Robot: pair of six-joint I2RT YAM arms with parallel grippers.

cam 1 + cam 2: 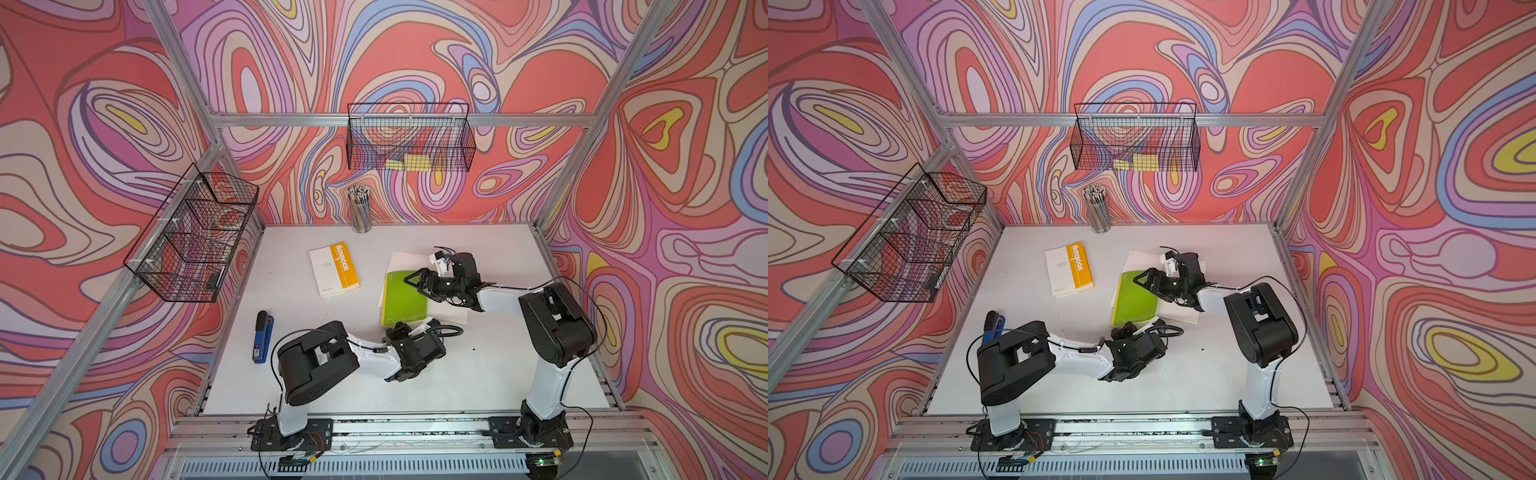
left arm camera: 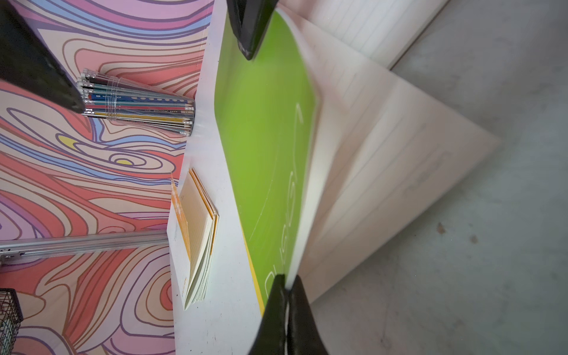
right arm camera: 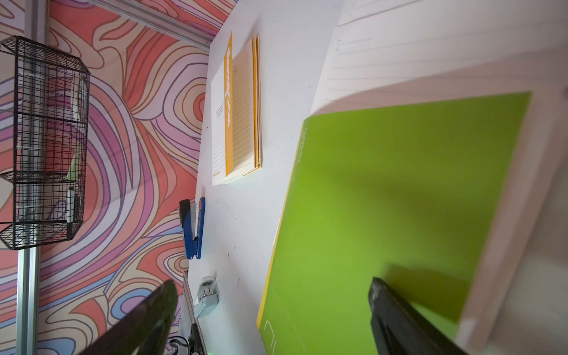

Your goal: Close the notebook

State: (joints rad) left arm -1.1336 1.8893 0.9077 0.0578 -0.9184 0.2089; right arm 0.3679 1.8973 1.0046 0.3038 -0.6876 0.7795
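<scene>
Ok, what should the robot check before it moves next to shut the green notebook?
1. Left hand pinching the green cover at its corner: ok.
2. Right hand open over the cover: ok.
3. Cover lying flat on the white pages: not ok, it is lifted.
4. Orange notebook and stapler apart from the cover: ok.
5. Pages under the cover uncreased: cannot tell.

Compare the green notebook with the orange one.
The green notebook is larger than the orange notebook. The green notebook's cover is pinched by the left gripper; the orange notebook lies untouched. Both rest on the white table.
</scene>
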